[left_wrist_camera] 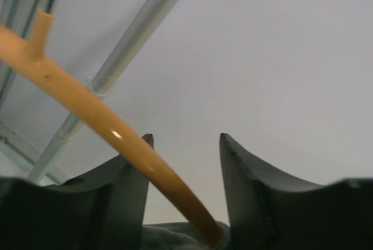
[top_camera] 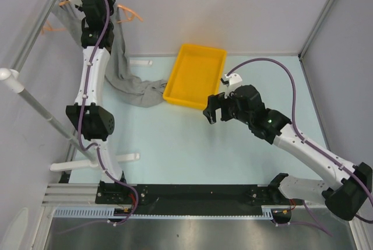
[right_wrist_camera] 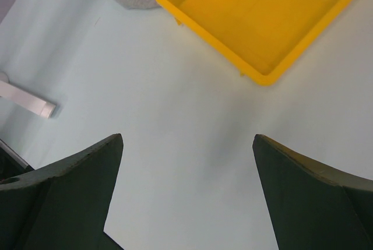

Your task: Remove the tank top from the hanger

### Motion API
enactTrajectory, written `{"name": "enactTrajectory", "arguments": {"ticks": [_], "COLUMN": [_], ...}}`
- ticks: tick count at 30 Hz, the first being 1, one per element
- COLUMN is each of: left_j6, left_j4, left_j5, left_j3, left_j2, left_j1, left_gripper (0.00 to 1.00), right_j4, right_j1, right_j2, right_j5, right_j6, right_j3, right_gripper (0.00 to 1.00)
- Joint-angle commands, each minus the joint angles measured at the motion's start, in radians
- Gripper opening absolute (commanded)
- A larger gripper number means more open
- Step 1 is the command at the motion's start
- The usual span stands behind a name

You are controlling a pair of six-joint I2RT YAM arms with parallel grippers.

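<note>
The orange hanger hangs at the far left corner, mostly hidden behind my left arm. The grey tank top droops from it down onto the table beside the yellow tray. My left gripper is up at the hanger. In the left wrist view the hanger's arm runs slanting between the fingers of the left gripper, crossing over the left finger, with its lower end close to the right one. Grey fabric is bunched low between them. My right gripper hovers open over bare table, holding nothing.
A yellow tray sits at the table's middle back, its corner also in the right wrist view. A grey rack pole slants along the left, with white feet on the table. Grey walls stand close on three sides.
</note>
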Motion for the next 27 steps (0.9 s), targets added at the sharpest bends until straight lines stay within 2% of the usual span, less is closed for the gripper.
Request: {"name": "enactTrajectory", "arguments": {"ticks": [1,2,5,14,19,23,26,27], "left_j6": [0.024,0.028,0.037,0.049,0.073,0.081,0.046,0.035], "left_j4": [0.131,0.143,0.165,0.182,0.203,0.133,0.117,0.117], "left_j5": [0.014,0.019,0.032,0.084,0.178,0.207,0.27,0.281], "left_j3": [0.041,0.042,0.065,0.068,-0.008,0.003,-0.074,-0.15], "left_j2": [-0.004,-0.008,-0.034,-0.148,-0.209,-0.223,-0.284,-0.312], "left_j1": [0.005,0.005,0.005,-0.031,-0.085,-0.12,-0.132,-0.139], "left_gripper": [0.45,0.35,0.19,0.08,0.06,0.0,0.0,0.0], "right_j4": [-0.04,-0.051,-0.063,-0.056,-0.056,-0.077,-0.105,-0.111], "right_j1": [0.011,0.01,0.013,0.033,0.051,0.07,0.074,0.077], "right_j2": [-0.078,-0.084,-0.106,-0.142,-0.15,-0.165,-0.184,-0.187], "right_j5": [0.049,0.052,0.056,0.047,0.055,0.062,0.076,0.076], "right_j6": [0.015,0.016,0.027,0.046,0.064,0.076,0.085,0.087], "right_j3": [-0.012,-0.012,-0.013,-0.007,-0.019,-0.015,-0.015,-0.016], "right_gripper": [1.0,1.0,1.0,1.0,1.0,1.0,1.0,1.0]}}
